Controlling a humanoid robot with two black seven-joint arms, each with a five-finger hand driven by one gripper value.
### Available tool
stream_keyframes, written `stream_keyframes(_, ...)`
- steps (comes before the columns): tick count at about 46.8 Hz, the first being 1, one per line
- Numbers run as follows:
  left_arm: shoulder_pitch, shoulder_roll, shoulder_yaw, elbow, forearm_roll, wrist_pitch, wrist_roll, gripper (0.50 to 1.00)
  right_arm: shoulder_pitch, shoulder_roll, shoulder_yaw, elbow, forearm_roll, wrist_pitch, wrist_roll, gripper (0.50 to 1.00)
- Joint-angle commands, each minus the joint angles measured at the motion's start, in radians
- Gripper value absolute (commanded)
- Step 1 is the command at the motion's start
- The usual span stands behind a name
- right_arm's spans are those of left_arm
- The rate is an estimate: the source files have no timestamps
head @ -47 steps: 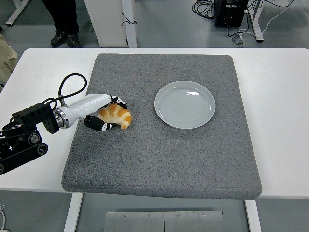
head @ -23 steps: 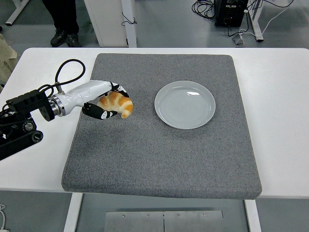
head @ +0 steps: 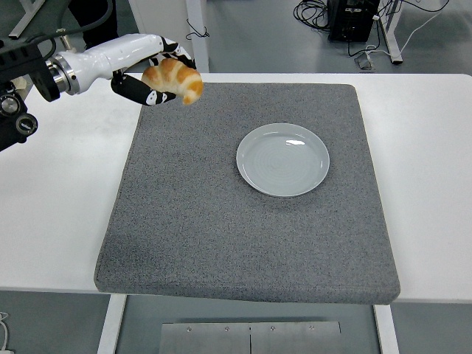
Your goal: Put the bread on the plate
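we see the left hand (head: 151,74) reaching in from the left edge of the picture, near its top, with its white forearm and black joint housing trailing behind it. its fingers (head: 140,92) are curled around the bread (head: 175,79), a golden croissant-shaped roll, which sits in the grasp with its free end poking out to the right of the hand and tipping slightly downward. the bread appears lifted clear of the surface, over the far left corner of the grey mat (head: 221,236), close to where the mat's far edge meets the white table (head: 59,199). black and white fingertips show both under and over the roll, so the hold wraps it from the left side. the plate (head: 282,159), pale grey and round, lies flat on the mat right of its middle and toward the far edge, well apart from the bread and the hand, with bare mat between them. the mat covers most of the table's middle, leaving white margins at the left and right edges. at the picture's top a person's dark trouser leg (head: 88,11) shows on the floor beyond the table.
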Motion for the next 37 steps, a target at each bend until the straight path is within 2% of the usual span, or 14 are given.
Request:
stream_keyframes(1,-0.030,-0.001,-0.002,0.013,-0.002,-0.021,-0.001,0.500,0.000,0.000,-0.001,0.000,0.000,0.000,0.000,1.000)
stream_keyframes(19,-0.093,-0.017,-0.002,0.034,-0.002,-0.066,-0.007,0.500,0.000,0.000,0.000,0.000,0.000,0.000,0.000,1.000)
stream_keyframes(37,-0.146,-0.204,0.003,0.136,0.001,-0.067,-0.013,0.500,0.000,0.000,0.000,0.000,0.000,0.000,0.000,1.000)
